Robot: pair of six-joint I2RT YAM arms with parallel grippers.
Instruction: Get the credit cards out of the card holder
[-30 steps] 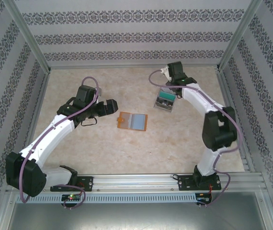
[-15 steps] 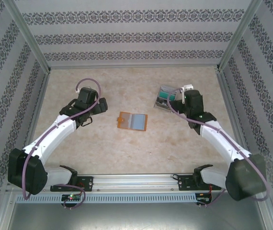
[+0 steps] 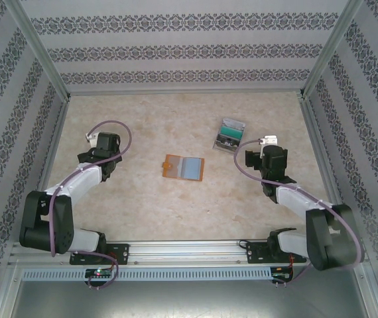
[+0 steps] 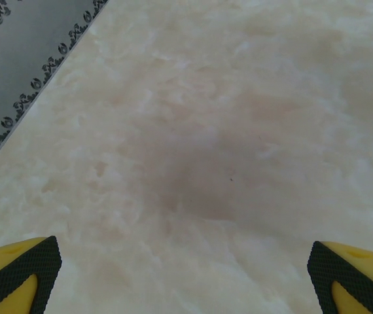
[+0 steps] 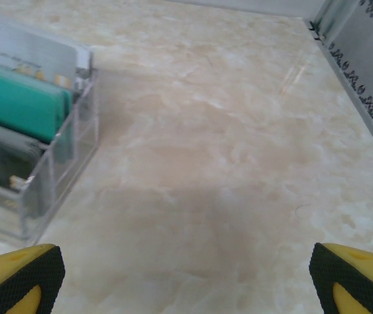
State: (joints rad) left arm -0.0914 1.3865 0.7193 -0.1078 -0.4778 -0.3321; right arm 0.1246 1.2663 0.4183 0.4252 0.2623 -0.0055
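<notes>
Seen from above, a pale marbled tabletop (image 3: 176,205) sits inside a frame with patterned wallpaper walls (image 3: 189,46). Near the middle of the tabletop lies the card holder (image 3: 171,166), a small orange-tan wallet opened flat like a book. A grey-blue inner page makes up its right half. Further back and to the right stands a clear box (image 3: 229,134), well apart from the card holder. The right wrist camera shows this box close on its left side, with a teal card (image 5: 23,108) and a pale grey card (image 5: 36,49) standing on edge inside it. Two white and black robot arms are folded back toward the near edge, one on each side of the card holder and well apart from it. The left end effector (image 4: 183,278) is open, with its yellow, black-padded fingertips (image 4: 19,271) spread wide over bare tabletop and nothing between them. The right end effector (image 5: 186,278) is also open and empty. Its fingertips (image 5: 353,275) are spread wide over bare tabletop, and it sits just to the right of the clear box without touching it.
</notes>
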